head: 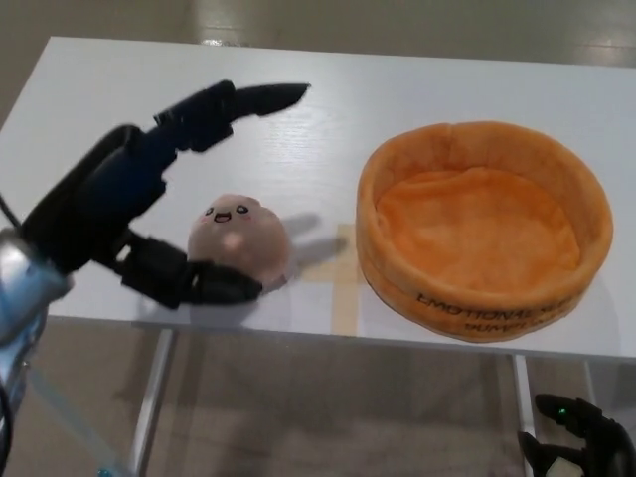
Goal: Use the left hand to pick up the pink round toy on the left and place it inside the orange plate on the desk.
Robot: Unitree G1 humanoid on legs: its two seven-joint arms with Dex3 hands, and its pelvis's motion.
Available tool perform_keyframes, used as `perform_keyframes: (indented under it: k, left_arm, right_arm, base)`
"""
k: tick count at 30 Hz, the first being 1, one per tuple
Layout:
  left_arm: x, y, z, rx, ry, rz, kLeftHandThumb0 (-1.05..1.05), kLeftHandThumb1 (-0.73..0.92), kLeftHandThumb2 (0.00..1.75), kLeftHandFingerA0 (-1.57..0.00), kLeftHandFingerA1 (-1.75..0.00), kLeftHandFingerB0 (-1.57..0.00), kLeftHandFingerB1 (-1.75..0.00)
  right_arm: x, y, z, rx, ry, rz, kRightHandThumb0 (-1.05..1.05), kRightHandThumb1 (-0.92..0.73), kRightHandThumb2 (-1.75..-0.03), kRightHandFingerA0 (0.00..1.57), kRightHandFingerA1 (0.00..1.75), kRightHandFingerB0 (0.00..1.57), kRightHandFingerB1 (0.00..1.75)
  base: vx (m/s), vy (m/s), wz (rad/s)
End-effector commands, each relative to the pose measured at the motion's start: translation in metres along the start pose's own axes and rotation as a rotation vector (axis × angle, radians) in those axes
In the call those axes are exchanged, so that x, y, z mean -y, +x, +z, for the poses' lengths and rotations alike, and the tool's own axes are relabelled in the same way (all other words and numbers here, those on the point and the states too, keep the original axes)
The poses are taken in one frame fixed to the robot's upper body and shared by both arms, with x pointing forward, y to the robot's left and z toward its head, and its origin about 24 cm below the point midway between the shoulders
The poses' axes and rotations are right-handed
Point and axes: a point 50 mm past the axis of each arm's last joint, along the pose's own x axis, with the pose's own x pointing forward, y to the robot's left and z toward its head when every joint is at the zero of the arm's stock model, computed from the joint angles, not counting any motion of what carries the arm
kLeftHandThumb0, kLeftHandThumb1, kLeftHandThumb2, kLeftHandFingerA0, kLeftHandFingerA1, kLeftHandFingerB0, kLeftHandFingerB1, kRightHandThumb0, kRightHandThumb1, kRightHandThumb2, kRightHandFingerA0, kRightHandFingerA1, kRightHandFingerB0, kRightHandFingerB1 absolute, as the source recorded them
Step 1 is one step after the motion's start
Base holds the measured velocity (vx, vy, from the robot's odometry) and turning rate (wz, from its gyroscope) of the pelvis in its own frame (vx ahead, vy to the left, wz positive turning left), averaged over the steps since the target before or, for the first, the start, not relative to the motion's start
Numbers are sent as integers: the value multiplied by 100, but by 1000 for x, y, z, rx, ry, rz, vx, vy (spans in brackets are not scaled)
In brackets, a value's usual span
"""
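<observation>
The pink round toy (241,238), with a small smiling face, rests on the white desk (149,119) left of centre. My left hand (164,189) hovers over it, open, two fingers (238,102) stretched out above and beyond the toy and the thumb (194,281) low at its front left. It does not grip the toy. The orange plush plate (482,227), round with a raised rim, stands to the right of the toy with nothing inside. My right hand (581,437) hangs below the desk's front edge at the bottom right, only partly visible.
A cross of tan tape (338,273) marks the desk between toy and plate. The desk's front edge runs just below both objects, with metal legs (154,388) and floor under it.
</observation>
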Motion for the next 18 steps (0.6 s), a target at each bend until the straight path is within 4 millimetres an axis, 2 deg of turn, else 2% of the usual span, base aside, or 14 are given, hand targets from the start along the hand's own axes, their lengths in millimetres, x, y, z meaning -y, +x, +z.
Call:
perform_keyframes:
  k: [1, 9, 10, 11, 13, 14, 15, 16, 17, 18]
  left_arm:
    - [9, 25, -41, -145, 234, 0, -56, 37, 68, -8, -22, -11, -37]
    - [24, 31, -74, -307, 311, -86, -55, 36, 69, -6, -21, -12, -38]
    - [29, 31, -80, -340, 310, -101, -53, 42, 53, -5, -24, -18, -29]
    - [31, 30, -83, -357, 311, -107, -55, 36, 69, -6, -21, -13, -39]
    - [33, 30, -86, -363, 316, -109, -55, 36, 69, -6, -21, -13, -39]
    - [40, 26, -93, -415, 303, -128, -52, 41, 53, -2, -23, -19, -30]
    - [42, 26, -96, -429, 300, -134, -52, 41, 53, -2, -23, -19, -30]
    - [47, 22, -100, -456, 292, -153, -52, 35, 68, -6, -18, -13, -37]
    - [51, 19, -104, -473, 292, -169, -51, 42, 53, 0, -24, -17, -29]
    - [53, 17, -105, -479, 294, -176, -51, 42, 53, 0, -24, -17, -29]
  right_arm:
    - [1, -2, -8, -43, 3, 5, -42, -63, -59, 40, 58, 42, 44]
    - [0, -3, -11, -51, -9, 2, -44, -63, -58, 44, 58, 44, 44]
    - [0, -3, -11, -50, -9, 5, -42, -63, -58, 43, 57, 44, 45]
    - [0, -3, -11, -51, -5, 7, -41, -64, -58, 42, 57, 43, 44]
    - [0, -3, -11, -53, 1, 9, -41, -64, -58, 42, 57, 43, 44]
    - [0, -3, -11, -56, 0, 5, -41, -63, -58, 43, 55, 45, 44]
    - [0, -3, -12, -57, -1, 4, -41, -63, -58, 43, 55, 45, 44]
    - [0, -3, -12, -61, 3, 10, -42, -63, -59, 40, 54, 43, 43]
    - [0, -4, -13, -62, 3, 13, -40, -63, -59, 41, 54, 43, 43]
    - [0, -4, -13, -63, 2, 13, -40, -63, -59, 41, 54, 43, 43]
  base:
    - [0, 0, 0]
    - [0, 0, 0]
    - [0, 0, 0]
    - [0, 0, 0]
    - [0, 0, 0]
    - [0, 0, 0]
    - [0, 0, 0]
    - [0, 0, 0]
    - [0, 0, 0]
    - [0, 0, 0]
